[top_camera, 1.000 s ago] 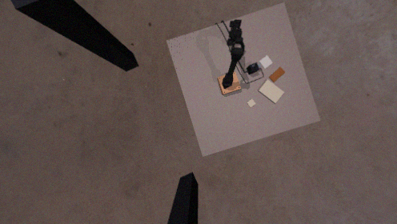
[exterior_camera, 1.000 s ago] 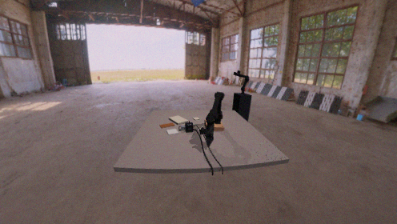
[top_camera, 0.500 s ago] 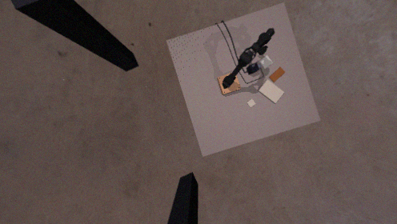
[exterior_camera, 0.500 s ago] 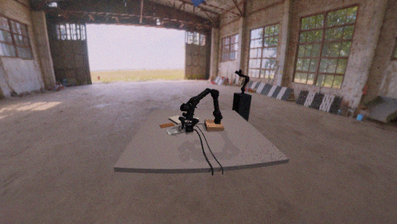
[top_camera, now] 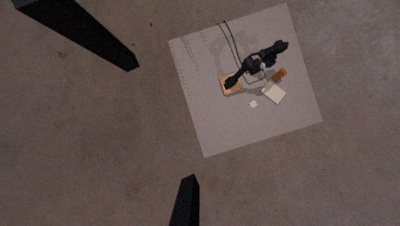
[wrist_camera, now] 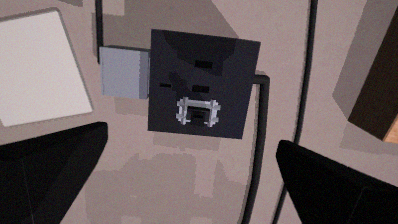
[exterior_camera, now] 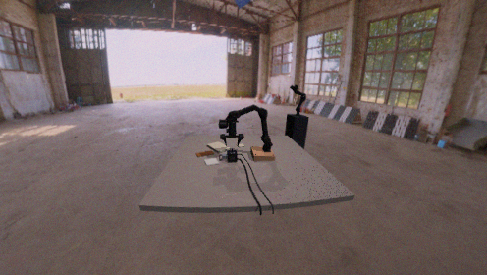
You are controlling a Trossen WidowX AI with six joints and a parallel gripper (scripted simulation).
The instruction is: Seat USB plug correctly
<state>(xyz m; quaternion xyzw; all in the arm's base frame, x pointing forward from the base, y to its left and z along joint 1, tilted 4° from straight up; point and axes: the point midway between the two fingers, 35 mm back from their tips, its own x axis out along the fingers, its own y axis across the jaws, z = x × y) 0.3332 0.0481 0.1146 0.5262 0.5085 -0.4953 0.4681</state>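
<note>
At upper centre of the wrist view, the power cube [top_camera: 255, 69] [exterior_camera: 232, 156] [wrist_camera: 200, 105] sits beyond the gripper's [top_camera: 278, 48] [exterior_camera: 233, 140] [wrist_camera: 192, 137] spread, empty fingers.

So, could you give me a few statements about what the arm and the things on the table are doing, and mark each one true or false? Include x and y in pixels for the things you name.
1. The tool [exterior_camera: 233, 140] [wrist_camera: 194, 139] is gripping the power cube [exterior_camera: 232, 156] [wrist_camera: 202, 82]. False: its fingers stand open with nothing between them.
2. In the wrist view, a grey block [wrist_camera: 125, 72] sits beside the power cube. True.
3. The orange-brown piece [top_camera: 279, 75] [exterior_camera: 204, 154] lies on the floor. False: it lies on the table [top_camera: 218, 133] [exterior_camera: 196, 192].
4. Two dark cables [top_camera: 232, 40] [exterior_camera: 249, 182] run to the table's edge. True.
5. The top of the power cube is plain, with no openings. False: it has dark slots and a metal-framed part.
</note>
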